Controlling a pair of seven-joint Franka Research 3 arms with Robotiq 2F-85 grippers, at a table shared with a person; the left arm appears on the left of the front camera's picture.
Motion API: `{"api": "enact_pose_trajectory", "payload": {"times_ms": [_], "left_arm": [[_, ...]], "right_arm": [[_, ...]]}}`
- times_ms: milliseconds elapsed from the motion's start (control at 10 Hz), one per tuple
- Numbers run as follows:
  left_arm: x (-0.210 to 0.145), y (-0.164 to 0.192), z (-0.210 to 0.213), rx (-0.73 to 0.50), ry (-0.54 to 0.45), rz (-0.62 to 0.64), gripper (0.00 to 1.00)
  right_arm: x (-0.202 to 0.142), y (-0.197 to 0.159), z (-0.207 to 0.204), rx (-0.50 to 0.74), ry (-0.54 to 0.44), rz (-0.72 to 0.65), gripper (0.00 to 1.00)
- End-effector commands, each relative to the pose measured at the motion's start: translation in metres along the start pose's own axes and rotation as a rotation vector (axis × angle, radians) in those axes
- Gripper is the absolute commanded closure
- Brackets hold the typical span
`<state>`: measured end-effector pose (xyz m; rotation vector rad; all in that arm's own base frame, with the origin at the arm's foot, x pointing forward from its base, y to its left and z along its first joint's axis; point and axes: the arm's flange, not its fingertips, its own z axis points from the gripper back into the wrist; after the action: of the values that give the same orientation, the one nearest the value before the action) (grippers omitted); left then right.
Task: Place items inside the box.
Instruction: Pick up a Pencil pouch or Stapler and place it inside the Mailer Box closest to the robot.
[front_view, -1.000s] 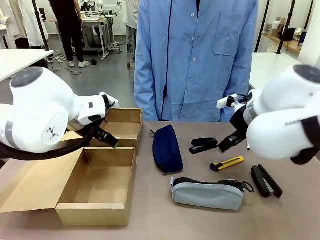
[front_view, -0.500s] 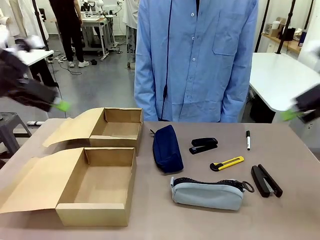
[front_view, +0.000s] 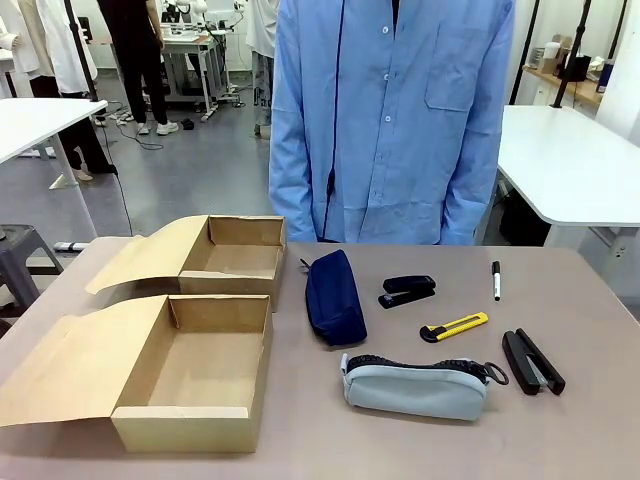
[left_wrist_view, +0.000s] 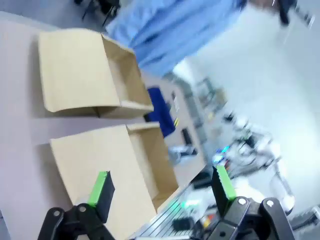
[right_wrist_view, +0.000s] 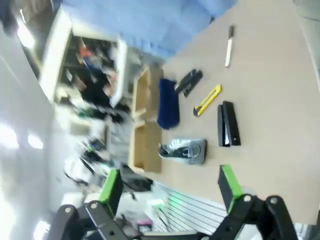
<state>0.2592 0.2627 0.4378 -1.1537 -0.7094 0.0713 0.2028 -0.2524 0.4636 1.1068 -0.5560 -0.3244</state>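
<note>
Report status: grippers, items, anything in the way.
Left gripper, right gripper open, empty. Navy zip pouch, grey zip pouch, black staplers, yellow-and-black utility knife on table, none in open cardboard boxes. Path looks clear.

Person (front_view: 390, 120) in blue shirt stands at far edge of brown counter (front_view: 590, 440). 2 open cardboard boxes on picture-left, flaps out: near box (front_view: 180, 430), w/ far box (front_view: 228, 287) just behind, touching. Right of far box lies navy pouch (front_view: 333, 297), then black stapler (front_view: 408, 290), then pen (front_view: 495, 280). Yellow-black knife (front_view: 455, 327) sits btwn stapler & grey pouch (front_view: 415, 390). 2nd stapler (front_view: 533, 362), splayed open, just right of grey pouch.
</note>
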Motion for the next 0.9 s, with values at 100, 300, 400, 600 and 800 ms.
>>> {"api": "enact_pose_trajectory", "payload": {"times_ms": [100, 300, 400, 600, 800], "left_arm": [[0.014, 0.057, -0.030, -0.189, -0.234, 0.229, 0.00], [-0.004, 0.029, 0.013, -0.075, -0.110, 0.118, 0.00], [-0.004, 0.029, 0.013, -0.075, -0.110, 0.118, 0.00], [-0.004, 0.029, 0.013, -0.075, -0.110, 0.118, 0.00], [-0.004, 0.029, 0.013, -0.075, -0.110, 0.118, 0.00]], "right_arm": [[0.020, -0.059, -0.025, 0.003, -0.124, -0.150, 0.00], [-0.002, -0.037, 0.010, 0.047, -0.071, -0.107, 0.00], [-0.002, -0.037, 0.010, 0.047, -0.071, -0.107, 0.00], [-0.002, -0.037, 0.010, 0.047, -0.071, -0.107, 0.00], [-0.002, -0.037, 0.010, 0.047, -0.071, -0.107, 0.00]]}}
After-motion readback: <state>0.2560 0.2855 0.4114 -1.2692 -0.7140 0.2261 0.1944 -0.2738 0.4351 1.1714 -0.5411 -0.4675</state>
